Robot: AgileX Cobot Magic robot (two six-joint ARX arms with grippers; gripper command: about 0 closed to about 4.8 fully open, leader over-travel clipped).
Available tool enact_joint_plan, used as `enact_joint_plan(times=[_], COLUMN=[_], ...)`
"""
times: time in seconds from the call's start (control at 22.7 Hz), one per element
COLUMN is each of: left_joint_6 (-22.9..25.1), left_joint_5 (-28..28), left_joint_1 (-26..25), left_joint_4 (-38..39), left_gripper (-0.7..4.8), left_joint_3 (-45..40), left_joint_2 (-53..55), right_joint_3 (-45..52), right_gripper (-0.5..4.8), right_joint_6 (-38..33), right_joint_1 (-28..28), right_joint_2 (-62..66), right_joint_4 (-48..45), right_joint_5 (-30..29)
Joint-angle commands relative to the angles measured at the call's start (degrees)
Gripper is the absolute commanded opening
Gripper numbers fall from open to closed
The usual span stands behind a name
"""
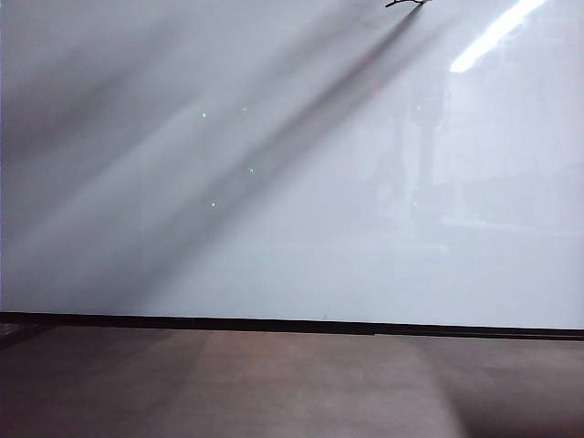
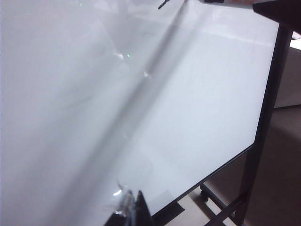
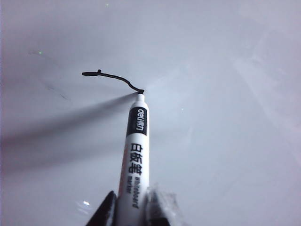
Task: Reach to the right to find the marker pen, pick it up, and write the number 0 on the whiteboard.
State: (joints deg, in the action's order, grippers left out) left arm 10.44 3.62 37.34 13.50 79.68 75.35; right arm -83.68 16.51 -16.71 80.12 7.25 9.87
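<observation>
While the exterior view shows only a short black stroke [image 1: 404, 4] at the whiteboard [image 1: 292, 228] top edge, the left wrist view shows the left gripper [image 2: 130, 212], jaw state unclear. In the right wrist view, the right gripper [image 3: 133, 207] clamps the marker pen [image 3: 134, 150], tip on the line's end; most of the number 0 remains unwritten.

Glossy white whiteboard [image 1: 274, 228] with thin black lower edge; brown-grey floor [image 1: 292, 383] beneath. White marker pen [image 3: 135, 155] bears a black label band and black lettering. Black wobbly stroke [image 3: 113, 77] on the board.
</observation>
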Motion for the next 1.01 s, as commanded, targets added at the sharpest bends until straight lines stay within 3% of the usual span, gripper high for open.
enact_joint_plan(times=[0.04, 0.53, 1.01], left_joint_6=[-0.44, -0.44, -0.42], left_joint_5=[-0.42, -1.27, -1.29], left_joint_1=[0.11, 0.11, 0.11], left_joint_4=[0.26, 1.11, 2.32], left_gripper=[-0.06, -0.06, -0.06], left_joint_3=[0.28, 0.28, 0.28], left_joint_2=[-0.22, -0.22, -0.24], right_joint_3=[-0.24, 0.09, 0.04], right_gripper=[-0.02, -0.02, -0.02], right_joint_6=[0.07, 0.02, -0.02], right_joint_1=[0.04, 0.04, -3.08], right_joint_2=[-0.24, 0.57, -3.1], right_joint_4=[-0.39, 6.71, 1.95], right_joint_5=[0.33, 0.33, -4.96])
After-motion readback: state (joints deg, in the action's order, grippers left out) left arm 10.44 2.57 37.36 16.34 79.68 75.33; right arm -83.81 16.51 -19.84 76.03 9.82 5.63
